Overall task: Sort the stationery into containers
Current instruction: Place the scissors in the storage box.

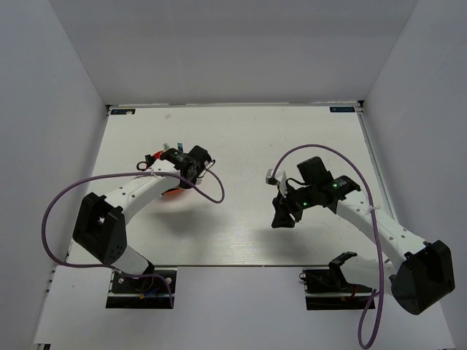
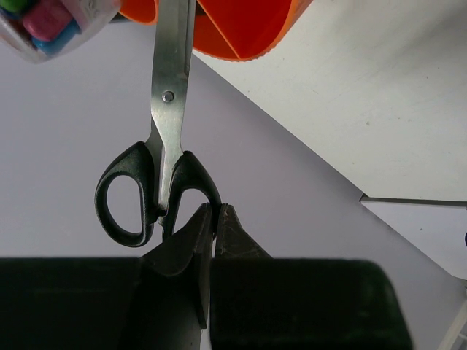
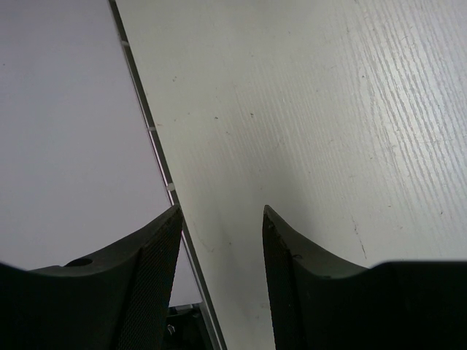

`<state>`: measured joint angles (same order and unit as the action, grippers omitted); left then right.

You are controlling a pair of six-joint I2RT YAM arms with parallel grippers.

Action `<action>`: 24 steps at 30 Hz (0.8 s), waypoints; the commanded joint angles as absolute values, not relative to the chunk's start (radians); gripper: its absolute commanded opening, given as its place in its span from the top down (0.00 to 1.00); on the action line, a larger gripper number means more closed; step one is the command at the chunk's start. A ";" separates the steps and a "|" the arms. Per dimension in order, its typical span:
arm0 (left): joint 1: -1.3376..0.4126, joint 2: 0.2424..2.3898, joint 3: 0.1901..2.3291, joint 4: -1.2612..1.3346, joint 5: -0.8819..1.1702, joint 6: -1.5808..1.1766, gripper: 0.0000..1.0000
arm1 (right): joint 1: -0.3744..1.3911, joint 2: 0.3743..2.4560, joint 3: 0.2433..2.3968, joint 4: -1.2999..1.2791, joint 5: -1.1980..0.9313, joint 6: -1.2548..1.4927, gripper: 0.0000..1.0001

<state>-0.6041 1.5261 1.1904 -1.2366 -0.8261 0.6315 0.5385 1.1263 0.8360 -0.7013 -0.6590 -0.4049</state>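
The scissors [image 2: 169,95] hang blades shut, handles at 6 o'clock and tips at 12 in the left wrist view. The blades cross in front of the orange cup [image 2: 248,29] and run out of frame, so I cannot tell whether the tips are inside it. One cup divider shows beside the blade.

The left gripper [image 2: 217,219] pinches the rim of the right handle loop, its fingers [image 2: 191,240] almost meeting. At 11 o'clock from the scissors sits a clear container [image 2: 44,29] with pink and blue pieces.

From above, the cup [image 1: 174,193] peeks out under the left arm, at 9 o'clock on the table [image 1: 241,138].

The right gripper [image 1: 283,215] hangs at about 4 o'clock from the table's centre. Its fingers [image 3: 157,262] stand apart, holding nothing.
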 commanded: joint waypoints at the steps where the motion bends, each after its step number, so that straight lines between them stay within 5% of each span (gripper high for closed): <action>1: -0.591 1.543 1.229 -1.218 -0.853 0.640 1.00 | 0.534 1.103 0.870 -0.706 -0.687 -0.422 0.48; 24: -0.609 1.641 1.244 -1.226 -0.882 0.618 1.00 | 0.531 1.094 0.871 -0.713 -0.695 -0.425 0.48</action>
<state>-0.6033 1.6489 1.2106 -1.2289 -0.8406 0.6270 0.5358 1.1179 0.8360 -0.7052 -0.6662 -0.4084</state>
